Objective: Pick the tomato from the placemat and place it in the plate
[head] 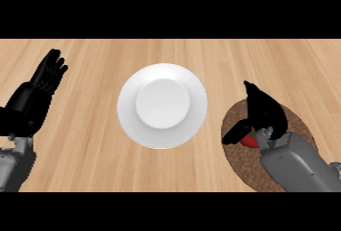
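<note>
Here the right hand sits low over the mat, a round brown placemat at the right of the wooden desk. Its black fingers and thumb are spread open over the tomato, not yet grasping it; only a small red patch of the tomato shows beneath the palm, close against the grey forearm that comes in from the lower right. The tomato lies over the mat, and whether it touches the mat or is lifted off it cannot be told. The hand and forearm hide much of the mat's middle and right side.

The plate, white and round with a shallow raised centre, lies in the middle of the desk, just left of the mat and apart from it. Nothing lies on it.

The left hand rests at the left edge of the view, released, its fingers straight and pointing up, well apart from the plate and holding nothing.
</note>
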